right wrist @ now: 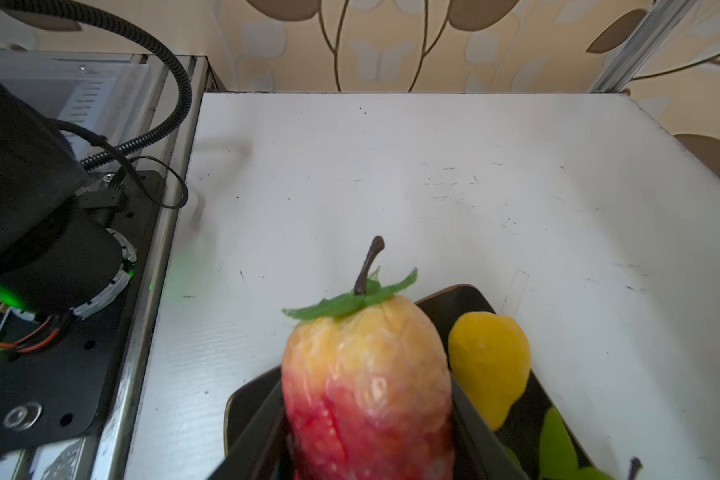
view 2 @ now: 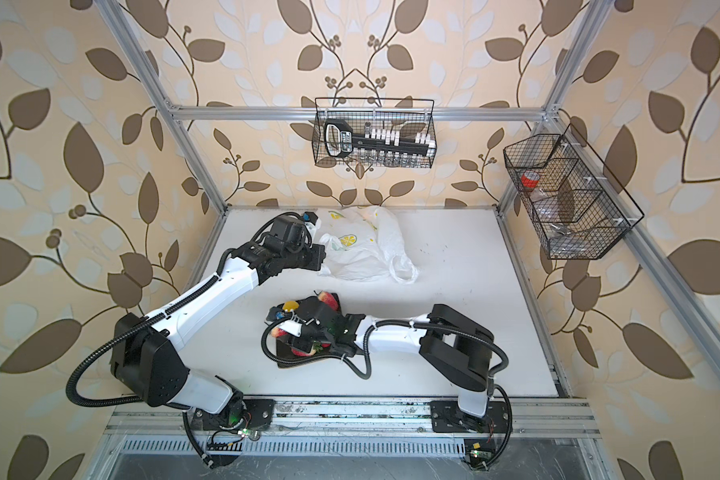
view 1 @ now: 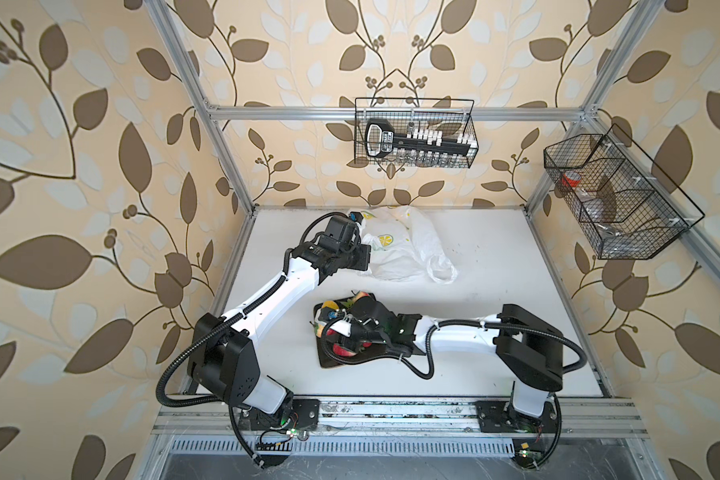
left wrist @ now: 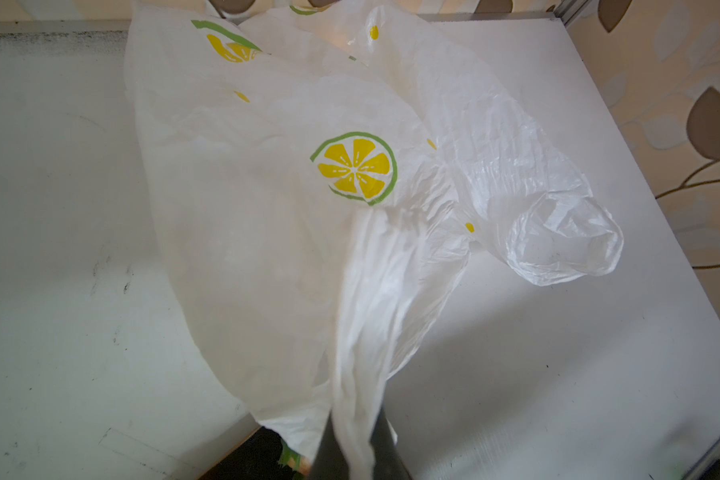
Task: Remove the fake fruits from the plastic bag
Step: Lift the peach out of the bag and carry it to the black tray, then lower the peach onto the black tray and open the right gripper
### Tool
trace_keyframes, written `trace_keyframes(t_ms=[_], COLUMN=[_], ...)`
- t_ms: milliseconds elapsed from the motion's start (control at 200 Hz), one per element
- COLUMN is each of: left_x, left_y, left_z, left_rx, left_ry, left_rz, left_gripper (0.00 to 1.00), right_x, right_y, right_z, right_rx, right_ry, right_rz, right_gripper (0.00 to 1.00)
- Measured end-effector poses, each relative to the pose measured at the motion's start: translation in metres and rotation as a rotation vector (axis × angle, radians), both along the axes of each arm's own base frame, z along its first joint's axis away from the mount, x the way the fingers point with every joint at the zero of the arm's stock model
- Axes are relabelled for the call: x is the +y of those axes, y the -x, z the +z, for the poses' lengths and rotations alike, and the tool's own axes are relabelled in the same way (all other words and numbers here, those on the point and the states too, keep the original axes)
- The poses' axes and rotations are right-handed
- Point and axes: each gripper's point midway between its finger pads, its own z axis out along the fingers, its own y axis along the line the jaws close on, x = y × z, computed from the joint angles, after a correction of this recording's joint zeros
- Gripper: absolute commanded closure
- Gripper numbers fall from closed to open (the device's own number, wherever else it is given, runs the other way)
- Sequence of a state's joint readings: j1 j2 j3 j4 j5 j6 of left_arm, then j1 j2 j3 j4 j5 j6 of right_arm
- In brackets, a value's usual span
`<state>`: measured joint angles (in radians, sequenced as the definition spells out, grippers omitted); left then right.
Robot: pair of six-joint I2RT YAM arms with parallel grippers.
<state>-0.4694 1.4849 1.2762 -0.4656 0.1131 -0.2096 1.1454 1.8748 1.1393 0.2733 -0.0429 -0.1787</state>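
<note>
In both top views a white plastic bag printed with yellow lemon slices lies crumpled on the white surface. It sits just above the centre of the frame, near the back wall. The left arm reaches to the bag's left edge.

In the left wrist view the left fingers are closed tight on a gathered fold of the bag, which spreads away from them across the surface. What lies inside it cannot be made out.

Below the bag, at the centre of both top views, a black tray rests on the surface, apart from the bag. The wrist of the right arm is over it.

In the right wrist view the right fingers stand partly open, one on each side of a red-and-yellow fruit with a green leaf cap and brown stem, clamping it at the tray's edge. A yellow pear lies on the tray just beside it, and a green leaf shows at the lower right. In a top view another red fruit lies at the tray's upper edge.
</note>
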Motion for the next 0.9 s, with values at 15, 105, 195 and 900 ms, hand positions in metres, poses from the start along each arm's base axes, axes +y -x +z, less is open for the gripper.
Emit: trace_keyframes(t_ms=[15,105,195,900], left_x=[0.0,0.001,0.002,0.003], left_y=[0.0,0.004,0.006,0.01], left_z=[0.0,0.004,0.01,0.013], left_rx=[0.0,-0.002,-0.011,-0.01], left_ry=[0.0,0.004,0.011,0.01], left_rz=[-0.001,-0.005,-0.007,-0.008], left_gripper=[1.0,1.0,1.0,1.0], right_x=[0.002,0.008,0.009,0.008], right_y=[-0.001,-0.01,-0.018,-0.03], right_z=[-0.003,-0.015,-0.027,-0.068], right_rx=[0.002,0.006,0.012,0.024], right_ry=[0.006,0.034,0.065,0.149], right_rz=[-0.007,-0.048,-0.082,-0.146], right_gripper=[0.67,0.67,0.66,0.3])
